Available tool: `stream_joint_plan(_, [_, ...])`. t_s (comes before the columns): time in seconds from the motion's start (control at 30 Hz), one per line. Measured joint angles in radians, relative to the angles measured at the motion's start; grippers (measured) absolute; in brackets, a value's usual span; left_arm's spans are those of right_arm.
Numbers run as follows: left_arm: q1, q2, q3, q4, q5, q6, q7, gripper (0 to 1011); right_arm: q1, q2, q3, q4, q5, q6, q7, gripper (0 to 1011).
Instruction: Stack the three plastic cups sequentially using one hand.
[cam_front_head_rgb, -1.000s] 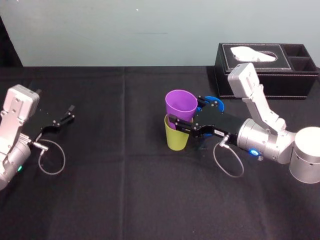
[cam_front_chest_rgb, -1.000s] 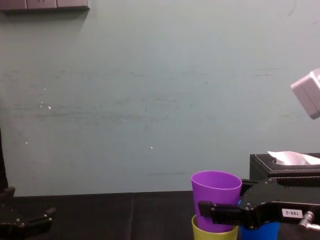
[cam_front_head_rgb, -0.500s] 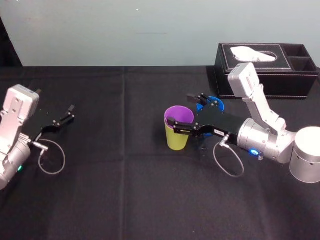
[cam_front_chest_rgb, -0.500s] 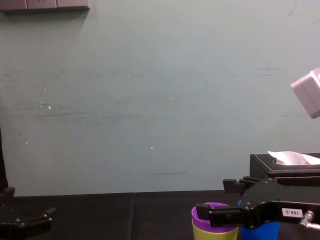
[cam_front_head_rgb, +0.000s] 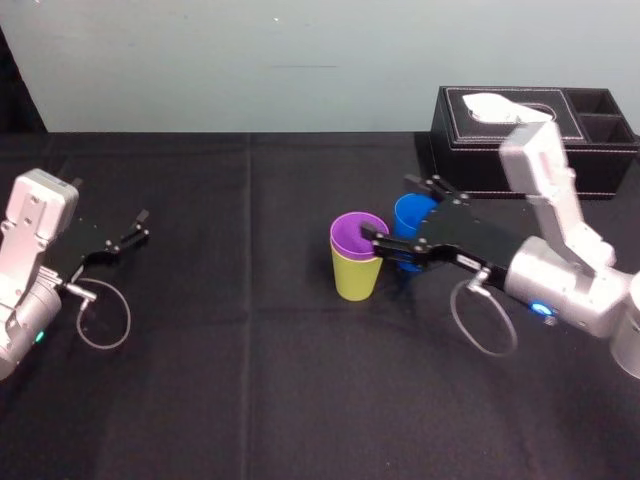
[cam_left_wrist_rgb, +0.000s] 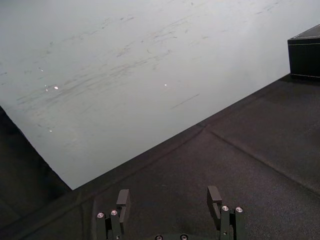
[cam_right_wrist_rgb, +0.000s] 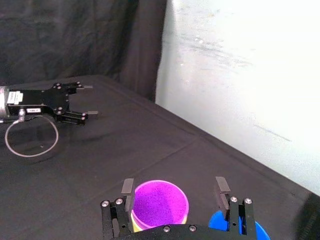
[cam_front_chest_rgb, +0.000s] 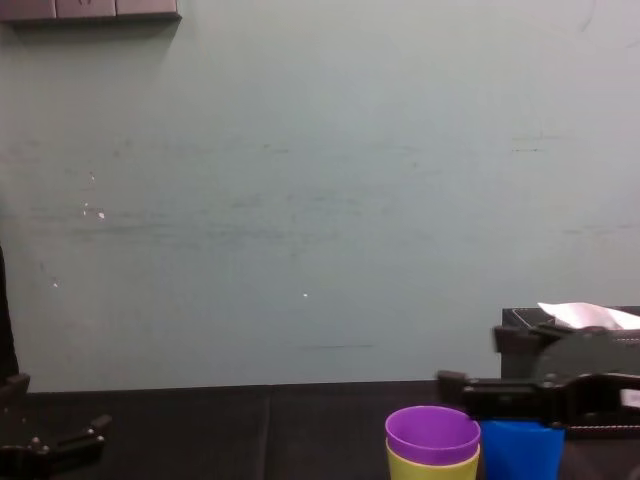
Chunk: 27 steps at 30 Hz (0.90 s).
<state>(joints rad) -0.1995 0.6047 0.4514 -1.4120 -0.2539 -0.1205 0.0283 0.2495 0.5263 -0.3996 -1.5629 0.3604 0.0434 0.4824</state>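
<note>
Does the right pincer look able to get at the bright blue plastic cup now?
Probably yes. The right pincer hangs open just above the bright blue plastic cup, with nothing between them. The purple plastic cup nested in the yellow-green plastic cup stands close beside it. The left pincer sits parked far left.

On the table, a little right of centre, the inner cup sits nested in the outer cup. The third cup stands just beside the pair, at its 2 o'clock. The tissue box lies farther out the same way, near the table's back edge. The right gripper reaches in from 4 o'clock, above the third cup. The left gripper rests at the table's 9 o'clock, well apart
</note>
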Motion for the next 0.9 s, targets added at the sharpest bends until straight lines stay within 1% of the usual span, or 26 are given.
stream_joint_plan(0.13, [0.000,0.000,0.000,0.000,0.000,0.000,0.000,1011,-0.061,0.030,0.045,-0.044,0.021,-0.014,-0.013,1003])
stream_joint_plan(0.17, [0.000,0.000,0.000,0.000,0.000,0.000,0.000,1011,-0.087,0.042,0.065,-0.058,0.034,-0.016,-0.017,1002])
stream_joint_plan(0.3, [0.000,0.000,0.000,0.000,0.000,0.000,0.000,1011,-0.135,0.060,0.101,-0.074,0.057,-0.017,-0.027,1002])
stream_joint_plan(0.37, [0.000,0.000,0.000,0.000,0.000,0.000,0.000,1011,-0.173,0.068,0.131,-0.075,0.072,-0.023,-0.040,1003])
stream_joint_plan(0.53, [0.000,0.000,0.000,0.000,0.000,0.000,0.000,1011,-0.201,0.068,0.155,-0.055,0.080,-0.027,-0.049,1003])
stream_joint_plan(0.67, [0.000,0.000,0.000,0.000,0.000,0.000,0.000,1011,-0.208,0.060,0.159,-0.036,0.079,-0.022,-0.057,1003])
stream_joint_plan(0.9, [0.000,0.000,0.000,0.000,0.000,0.000,0.000,1011,-0.196,0.028,0.149,0.002,0.072,0.025,-0.080,1003])
